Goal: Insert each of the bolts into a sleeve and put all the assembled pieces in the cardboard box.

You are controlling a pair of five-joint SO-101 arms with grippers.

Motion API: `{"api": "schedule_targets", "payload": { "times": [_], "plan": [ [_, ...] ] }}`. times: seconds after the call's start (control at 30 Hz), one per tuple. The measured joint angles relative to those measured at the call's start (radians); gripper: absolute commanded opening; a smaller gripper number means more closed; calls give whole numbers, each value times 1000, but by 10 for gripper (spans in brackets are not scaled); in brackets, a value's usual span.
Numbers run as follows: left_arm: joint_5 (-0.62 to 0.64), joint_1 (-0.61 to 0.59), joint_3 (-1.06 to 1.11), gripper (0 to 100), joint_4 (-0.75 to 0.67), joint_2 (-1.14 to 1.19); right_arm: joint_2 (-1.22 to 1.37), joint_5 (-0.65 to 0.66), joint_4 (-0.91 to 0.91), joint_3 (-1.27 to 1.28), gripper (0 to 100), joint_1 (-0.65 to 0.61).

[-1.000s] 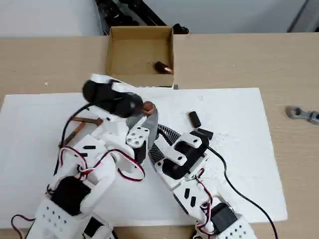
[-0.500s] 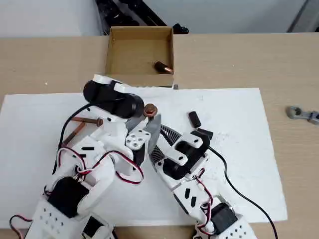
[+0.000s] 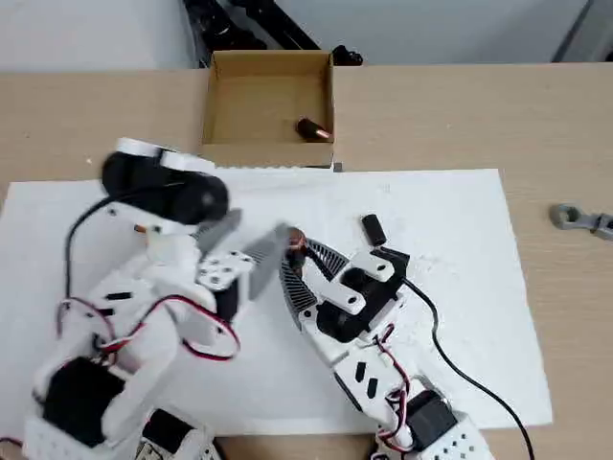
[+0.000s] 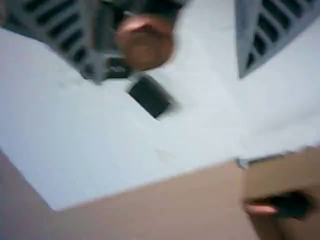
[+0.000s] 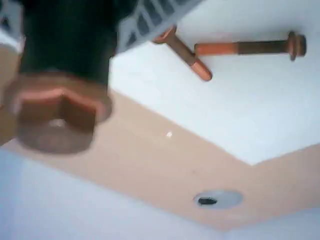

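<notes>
A fixed high camera looks down over the table (image 3: 77, 105), arm bases at the near edge and the cardboard box (image 3: 271, 72) at the far one. The left wrist camera rides low and close over the white sheet (image 4: 75, 140), facing the box. The right wrist camera, closer still, faces across the sheet toward two loose bolts (image 5: 245, 47). All three views share what appears to be one copper-headed bolt (image 5: 57, 112), which is blurred.

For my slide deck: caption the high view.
Right gripper holds a bolt beside the open left gripper; one piece lies in the cardboard box.
</notes>
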Motion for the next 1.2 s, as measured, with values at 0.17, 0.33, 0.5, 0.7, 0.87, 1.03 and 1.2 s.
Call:
{"api": "schedule_targets", "payload": {
  "times": [0.17, 0.33, 0.5, 0.7, 0.87, 1.03, 1.2],
  "plan": [
    [-121, -109, -5, 5, 3, 0, 150, -2, 0, -169, 5, 72],
    [-143, -175, -5, 5, 51, 0, 428, -46, 0, -407, 4, 114],
    [-144, -187, -5, 5, 100, 0, 746, -74, 0, -661, 4, 160],
    [-146, -187, -5, 5, 144, 0, 1114, -78, 0, -945, 4, 229],
    [-146, -187, -5, 5, 153, 0, 1364, -78, 0, -1154, 4, 241],
    [-146, -187, 9, 5, 153, -5, 1605, -81, -64, -1324, 4, 264],
    [-146, -187, 57, 5, 153, 0, 1849, -81, -124, -1498, 4, 305]
  ]
}}
